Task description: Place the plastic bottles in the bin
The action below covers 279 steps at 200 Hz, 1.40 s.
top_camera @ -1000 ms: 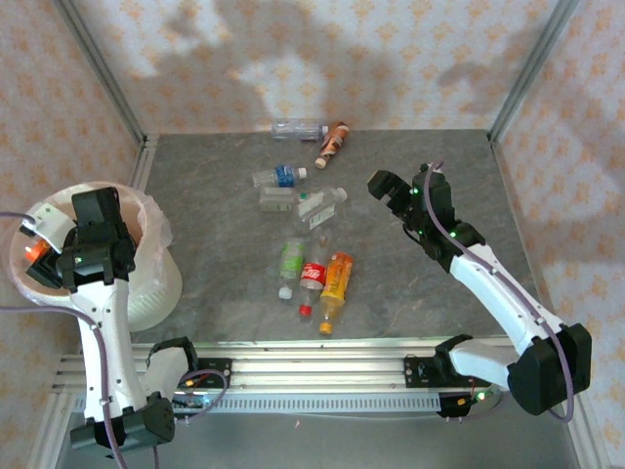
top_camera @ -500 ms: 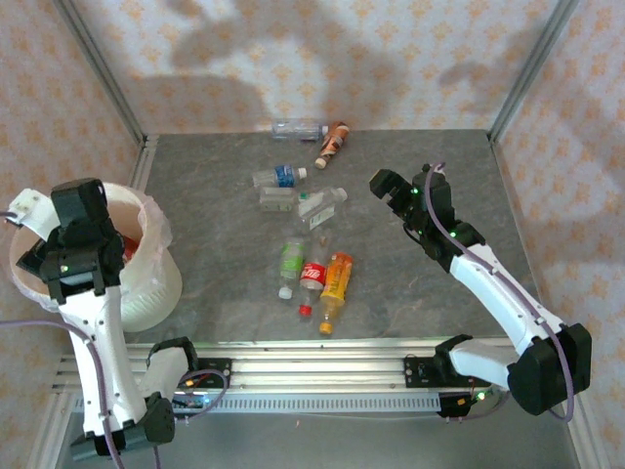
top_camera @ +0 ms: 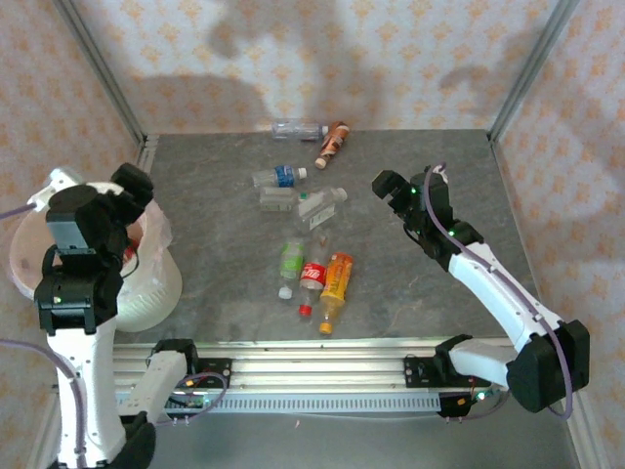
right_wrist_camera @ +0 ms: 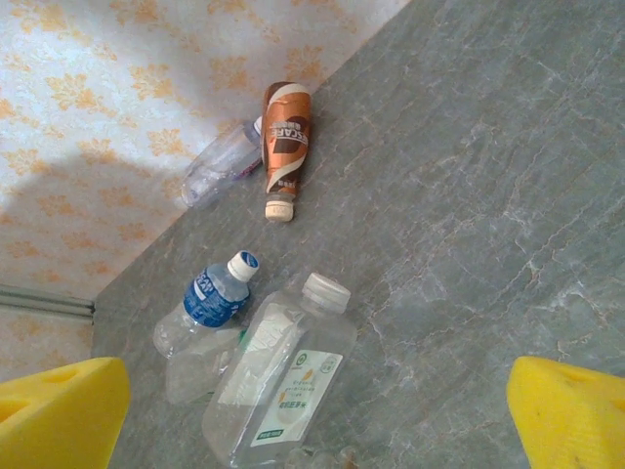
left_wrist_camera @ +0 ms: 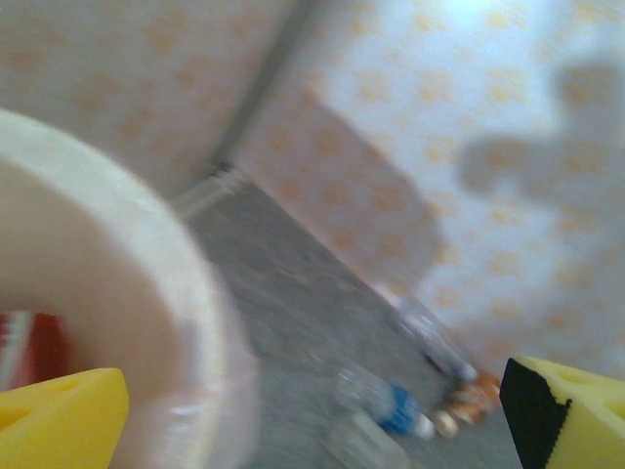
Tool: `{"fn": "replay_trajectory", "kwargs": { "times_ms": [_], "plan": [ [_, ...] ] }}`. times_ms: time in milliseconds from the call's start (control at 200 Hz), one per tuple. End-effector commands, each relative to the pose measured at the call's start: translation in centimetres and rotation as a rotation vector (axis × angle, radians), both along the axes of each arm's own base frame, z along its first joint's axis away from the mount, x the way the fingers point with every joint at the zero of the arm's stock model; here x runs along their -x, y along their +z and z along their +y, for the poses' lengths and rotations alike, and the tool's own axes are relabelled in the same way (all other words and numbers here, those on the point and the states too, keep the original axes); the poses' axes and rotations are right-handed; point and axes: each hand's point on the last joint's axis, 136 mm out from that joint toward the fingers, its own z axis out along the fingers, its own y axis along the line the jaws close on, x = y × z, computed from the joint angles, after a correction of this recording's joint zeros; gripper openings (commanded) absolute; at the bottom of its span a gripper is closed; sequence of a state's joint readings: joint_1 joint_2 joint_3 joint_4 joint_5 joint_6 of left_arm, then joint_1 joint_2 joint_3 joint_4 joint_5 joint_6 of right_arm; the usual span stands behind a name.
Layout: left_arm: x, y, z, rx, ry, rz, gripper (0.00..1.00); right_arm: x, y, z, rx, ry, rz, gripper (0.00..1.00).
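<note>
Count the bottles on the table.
8: clear bottle and brown bottle by far wall; blue-label bottle, crushed bottle, large bottle mid-table; green bottle, red bottle, orange bottle nearer. Others may be hidden.

Blurred bin [left_wrist_camera: 137,244], distant bottles [left_wrist_camera: 393,406]

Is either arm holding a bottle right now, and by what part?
Nothing is held. The left gripper is open over the bin rim, and the right gripper is open above the bottles lying on the table, touching none.
</note>
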State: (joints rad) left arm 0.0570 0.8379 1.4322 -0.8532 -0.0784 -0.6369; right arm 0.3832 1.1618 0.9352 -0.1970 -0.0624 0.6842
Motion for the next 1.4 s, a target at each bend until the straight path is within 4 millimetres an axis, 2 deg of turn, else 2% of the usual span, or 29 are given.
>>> {"fn": "replay_trajectory", "kwargs": {
  "times_ms": [0,60,75,160,320,405,505,590,706,796,871,1086,1306,1391],
  "plan": [
    [-2.5,1.9,-3.3,0.037,-0.132,-0.073,0.99,0.1,-1.2,-0.3,0.019,-0.013,0.046,0.99],
    [-3.6,1.9,-5.0,0.039,-0.196,-0.069,0.99,0.3,-1.4,0.0,0.017,0.002,0.053,0.99],
    [-3.9,1.9,-5.5,0.040,-0.212,-0.067,0.99,0.1,-2.3,0.2,0.023,0.007,0.078,0.99],
    [-5.6,1.4,-8.5,0.050,-0.312,-0.054,0.99,0.0,-3.1,0.8,0.018,0.037,0.108,1.00],
    [-8.9,-0.5,-15.3,0.044,-0.491,-0.005,0.99,-0.5,-4.8,3.3,-0.026,0.135,0.194,0.99],
    [-10.4,-1.9,-19.3,0.029,-0.596,0.049,0.99,-1.1,-5.6,4.5,-0.063,0.161,0.251,0.99],
    [-12.2,-4.6,-23.6,0.021,-0.734,0.142,1.00,-1.7,-6.5,5.2,-0.101,0.141,0.328,0.99],
    [-13.5,-7.4,-25.5,-0.029,-0.786,0.252,1.00,-2.1,-7.2,5.4,-0.111,0.123,0.375,0.99],
    [-14.6,-10.4,-25.6,-0.086,-0.756,0.357,1.00,-2.8,-8.1,5.5,-0.137,0.074,0.409,0.99],
    [-14.9,-11.5,-25.4,-0.125,-0.757,0.371,1.00,-3.8,-8.6,6.0,-0.167,0.032,0.449,0.99],
    [-14.9,-12.0,-24.7,-0.141,-0.727,0.378,1.00,-5.0,-8.8,7.4,-0.166,0.042,0.455,0.99],
    [-13.5,-13.5,-22.1,-0.177,-0.636,0.405,1.00,-8.2,-10.9,10.2,-0.116,-0.007,0.536,0.99],
    [-11.6,-15.3,-19.3,-0.236,-0.560,0.463,1.00,-9.5,-13.4,12.2,-0.065,-0.032,0.577,0.98],
    [-11.1,-15.9,-18.5,-0.255,-0.537,0.479,1.00,-9.5,-15.0,12.5,-0.068,-0.040,0.617,0.97]
  ]
}}
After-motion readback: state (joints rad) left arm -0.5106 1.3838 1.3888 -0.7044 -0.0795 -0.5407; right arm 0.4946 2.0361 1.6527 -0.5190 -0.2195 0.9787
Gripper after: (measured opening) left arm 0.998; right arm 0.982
